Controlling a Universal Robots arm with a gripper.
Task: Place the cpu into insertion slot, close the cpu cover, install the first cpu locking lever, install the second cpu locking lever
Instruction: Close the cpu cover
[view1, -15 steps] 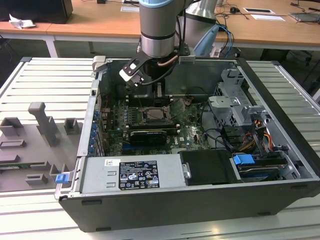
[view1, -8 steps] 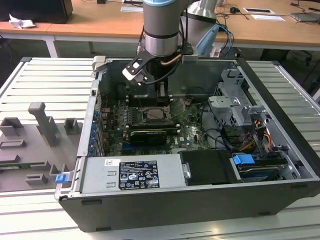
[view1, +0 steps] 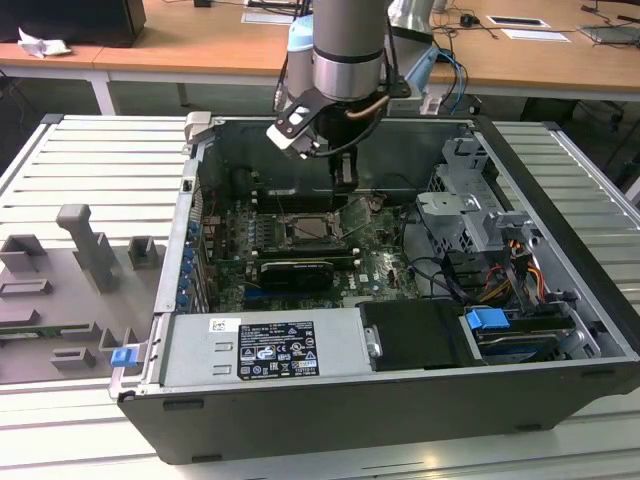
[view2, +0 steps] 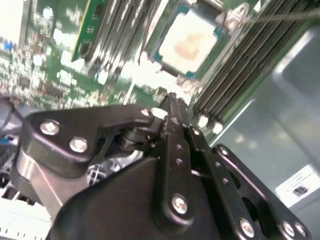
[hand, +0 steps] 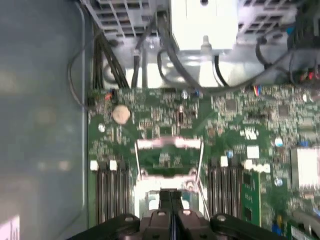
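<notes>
Wooden desks (view1: 200, 45) behind, slatted grey table (view1: 100, 150) below, the closed hand (view1: 345, 183) hangs near the cpu (view2: 192, 42)

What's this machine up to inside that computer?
A robot arm is working inside an open computer case. Its gripper, fingers shut on nothing, hangs over the processor socket on the green board. The chip already lies in the socket. The metal cover looks swung up, not yet closed over it.
</notes>
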